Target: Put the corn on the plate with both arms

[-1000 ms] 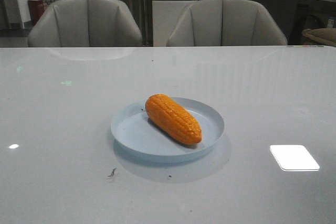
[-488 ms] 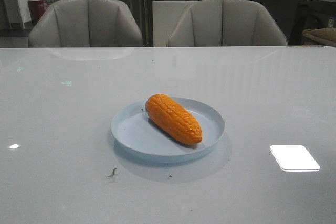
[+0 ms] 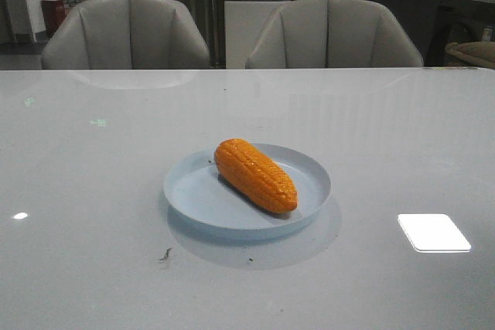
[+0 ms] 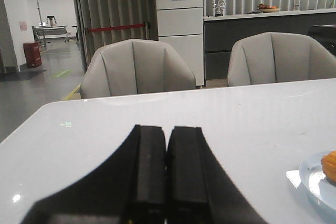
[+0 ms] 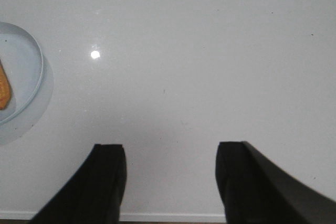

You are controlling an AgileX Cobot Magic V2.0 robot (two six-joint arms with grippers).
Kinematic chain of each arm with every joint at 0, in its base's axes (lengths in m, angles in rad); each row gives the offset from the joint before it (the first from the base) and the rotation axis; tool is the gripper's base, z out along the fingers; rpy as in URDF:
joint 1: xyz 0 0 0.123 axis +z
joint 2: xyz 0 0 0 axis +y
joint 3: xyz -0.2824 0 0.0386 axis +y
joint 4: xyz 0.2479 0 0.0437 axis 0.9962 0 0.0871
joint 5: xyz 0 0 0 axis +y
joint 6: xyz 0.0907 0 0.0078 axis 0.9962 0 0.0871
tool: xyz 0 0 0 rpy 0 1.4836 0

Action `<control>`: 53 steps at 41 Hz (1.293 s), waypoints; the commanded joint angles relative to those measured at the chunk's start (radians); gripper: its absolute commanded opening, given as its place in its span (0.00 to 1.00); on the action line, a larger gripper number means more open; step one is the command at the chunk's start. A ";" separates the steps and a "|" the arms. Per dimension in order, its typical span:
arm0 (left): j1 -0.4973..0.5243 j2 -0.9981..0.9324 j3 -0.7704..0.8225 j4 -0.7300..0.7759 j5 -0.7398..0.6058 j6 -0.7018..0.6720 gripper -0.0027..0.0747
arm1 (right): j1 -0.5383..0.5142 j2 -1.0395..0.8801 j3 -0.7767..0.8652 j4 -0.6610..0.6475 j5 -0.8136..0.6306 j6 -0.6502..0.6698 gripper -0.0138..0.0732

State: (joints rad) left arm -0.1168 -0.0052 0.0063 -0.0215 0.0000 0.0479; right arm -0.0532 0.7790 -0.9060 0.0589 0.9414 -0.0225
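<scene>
While one corn (image 3: 255, 175) lies diagonally on one plate (image 3: 196, 199), tapered tip near-right, we see left gripper (image 4: 167, 174) closed empty, right gripper (image 5: 170, 179) wide.

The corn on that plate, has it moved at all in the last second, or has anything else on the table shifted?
Nothing visibly changed. The corn lies diagonally on the pale blue plate exactly as before, and neither arm appears in the front view at any point.

corn (image 4: 331, 166) and plate (image 5: 23, 72) edge-cropped in wrist views
</scene>
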 commanded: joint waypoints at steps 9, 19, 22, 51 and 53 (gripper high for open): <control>0.003 0.002 0.003 -0.061 -0.044 -0.012 0.15 | -0.006 -0.005 -0.025 -0.002 -0.056 -0.007 0.71; 0.003 0.002 0.003 -0.061 -0.044 -0.012 0.15 | -0.006 -0.005 -0.025 -0.002 -0.056 -0.007 0.71; 0.003 0.002 0.003 -0.061 -0.044 -0.012 0.15 | -0.006 -0.005 -0.025 -0.002 -0.056 -0.007 0.71; 0.003 0.002 0.003 -0.061 -0.044 -0.012 0.15 | 0.001 -0.180 0.138 -0.059 -0.302 -0.006 0.32; 0.003 0.002 0.003 -0.061 -0.044 -0.012 0.15 | 0.013 -0.235 0.206 -0.059 -0.393 -0.006 0.21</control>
State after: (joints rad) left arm -0.1145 -0.0052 0.0063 -0.0765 0.0423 0.0462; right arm -0.0532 0.6252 -0.7570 0.0000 0.7564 -0.0225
